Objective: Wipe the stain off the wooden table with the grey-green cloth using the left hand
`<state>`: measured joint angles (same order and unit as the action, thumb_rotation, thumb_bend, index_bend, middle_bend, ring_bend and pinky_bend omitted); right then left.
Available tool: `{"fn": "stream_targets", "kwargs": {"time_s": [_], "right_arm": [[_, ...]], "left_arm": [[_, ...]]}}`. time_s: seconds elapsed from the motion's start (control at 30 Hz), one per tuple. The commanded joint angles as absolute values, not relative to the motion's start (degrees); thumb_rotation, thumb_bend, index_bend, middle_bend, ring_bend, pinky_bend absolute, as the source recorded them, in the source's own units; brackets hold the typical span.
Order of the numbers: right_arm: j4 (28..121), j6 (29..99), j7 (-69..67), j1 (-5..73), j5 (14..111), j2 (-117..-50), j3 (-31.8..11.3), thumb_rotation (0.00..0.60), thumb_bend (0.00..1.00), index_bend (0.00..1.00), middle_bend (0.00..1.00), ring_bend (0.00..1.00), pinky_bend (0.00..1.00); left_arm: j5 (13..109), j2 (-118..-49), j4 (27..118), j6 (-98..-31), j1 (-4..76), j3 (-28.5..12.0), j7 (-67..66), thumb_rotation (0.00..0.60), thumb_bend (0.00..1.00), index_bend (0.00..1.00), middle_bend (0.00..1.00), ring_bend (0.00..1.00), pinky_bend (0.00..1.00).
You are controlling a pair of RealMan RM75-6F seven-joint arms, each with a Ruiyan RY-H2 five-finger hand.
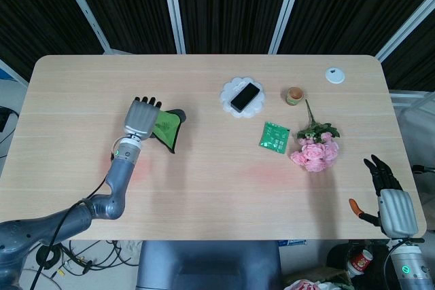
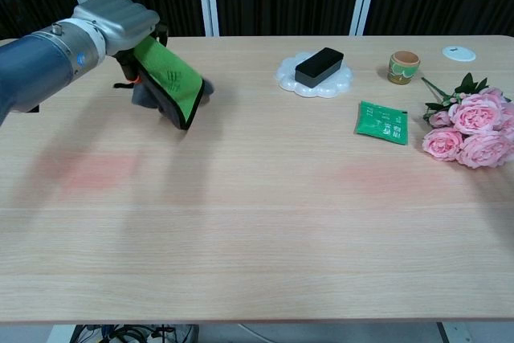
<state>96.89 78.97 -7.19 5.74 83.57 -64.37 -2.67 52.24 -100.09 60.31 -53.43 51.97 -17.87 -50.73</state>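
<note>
Presently my left hand [image 2: 119, 15] is letting go of the grey-green cloth with its dark border [image 2: 167, 79], fingers straight and spread, above the far-left part of the pale wooden table [image 1: 204, 93].

Progress: a faint reddish stain [image 2: 92, 170] is visible on the near-left of the table, and a second pale reddish patch [image 2: 361, 173] lies nearer the centre-right. With both marks showing, I judge the wiping unfinished.

My right hand [image 1: 384, 176] hangs off the near-right corner, fingers spread and holding nothing.

Clearance: the left half is open wood, giving free room around the left stain. The right patch is tighter; a green foil sachet [image 2: 382, 123] and a bunch of pink artificial roses [image 2: 470, 134] lie just beyond it. The white scalloped dish carrying a black block [image 2: 315, 72], a small brown cup [image 2: 404, 67] and a white round disc [image 2: 458, 53] sit well apart, far right.
</note>
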Motion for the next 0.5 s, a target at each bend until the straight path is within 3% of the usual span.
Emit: {"fn": "stream_targets", "kwargs": {"time_s": [0.03,0.27,0.5], "right_arm": [[97.0,79.1,-7.3,5.6,83.5,-64.3,-2.7,0.6,0.22,0.0,0.0,0.0,0.19],[97.0,79.2,-7.5,5.6,83.6,-64.2,-2.7,0.6,0.22,0.0,0.0,0.0,0.19],[96.8,79.2,-7.7,5.6,83.7,-64.0,-2.7,0.6,0.22,0.0,0.0,0.0,0.19]], "left_arm": [[48.0,-99.3,59.9,-55.1,50.9,-17.8,-55.0,0.6,0.08,0.03,0.01,0.03,0.13],[45.1,-96.4,63.7,-59.1,48.6,-17.6,-56.9,0.6,0.05,0.0,0.0,0.0,0.09],[46.9,-88.8,72.4,-63.2,43.0,-16.0,-51.8,0.6,0.05,0.0,0.0,0.0,0.07]]}}
